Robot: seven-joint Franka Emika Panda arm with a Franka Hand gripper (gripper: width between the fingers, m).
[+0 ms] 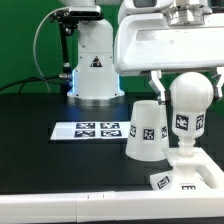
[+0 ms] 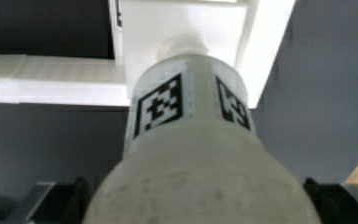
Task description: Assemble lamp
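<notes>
Your bulb (image 1: 190, 108) stands upright on the base (image 1: 190, 178), long axis vertical, its head directly between the jaws, which straddle it (pinching or just clear, you cannot tell from here). The shade (image 1: 145, 130) sits on the worktop (image 1: 60, 160) just beside the base.

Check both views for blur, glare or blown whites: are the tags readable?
Exterior view: fairly sharp, even light, tags on the shade and bulb readable, no glare on the black table. Wrist view: the bulb fills the frame, slightly soft, tags legible; the bright white patch behind it looks near clipping.
</notes>
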